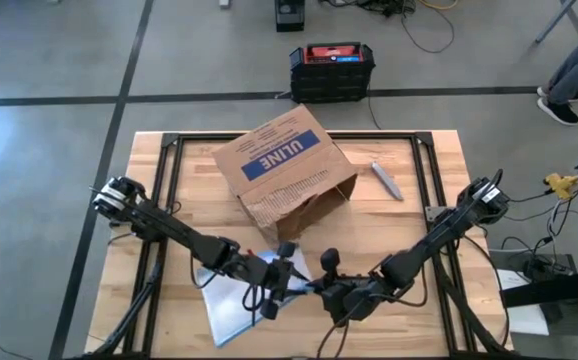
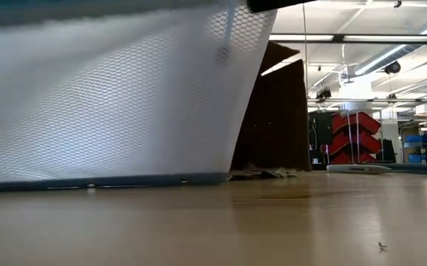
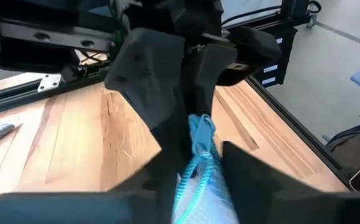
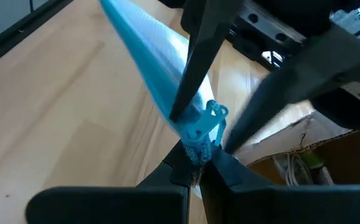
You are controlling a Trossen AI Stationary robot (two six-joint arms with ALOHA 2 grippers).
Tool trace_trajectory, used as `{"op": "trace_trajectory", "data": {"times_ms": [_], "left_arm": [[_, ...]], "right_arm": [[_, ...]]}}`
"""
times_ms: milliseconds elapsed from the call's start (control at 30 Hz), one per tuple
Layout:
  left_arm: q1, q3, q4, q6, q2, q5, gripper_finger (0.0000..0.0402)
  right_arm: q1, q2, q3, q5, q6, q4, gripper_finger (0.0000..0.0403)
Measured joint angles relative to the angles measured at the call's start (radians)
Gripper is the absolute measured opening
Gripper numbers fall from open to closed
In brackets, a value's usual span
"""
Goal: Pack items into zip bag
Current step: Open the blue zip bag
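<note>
The zip bag, clear with a blue zip strip, is raised at its right end between both grippers near the table's front middle. Its lower edge rests on the table. My left gripper comes from the left, its fingers still apart and closing on either side of the strip. My right gripper comes from the right and is shut on the strip's end. The items do not show clearly; something pale lies in the cardboard box's open side. My left gripper has the bag's zip strip between its two parted fingers, close beside the slider. The fingers slant down from the table's left, across the strip. The bag's upper edge is lifted, the rest trailing down to the table. My right gripper pinches the very end of the blue zip strip between its fingertips, just past the slider with its loop pull. It comes slanting down from the table's right, along the strip. That end is lifted clear of the table.
A brown ULINE cardboard box lies on its side behind the grippers, its torn open side toward them. A grey pen-like object lies right of the box. A dark frame borders the tabletop. Bare wood shows at the front right.
</note>
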Motion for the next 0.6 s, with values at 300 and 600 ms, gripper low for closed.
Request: {"op": "trace_trajectory", "data": {"times_ms": [300, 600], "left_arm": [[-0.029, -0.001, -0.052, -0.037, -0.026, -0.034, 0.0003], [-0.117, -0.001, -0.247, -0.130, -0.085, -0.152, 0.0000]], "right_arm": [[-0.016, -0.002, 0.001, 0.001, 0.046, -0.024, 0.0000], [0.002, -0.024, -0.001, -0.003, 0.061, -0.047, 0.0000]]}}
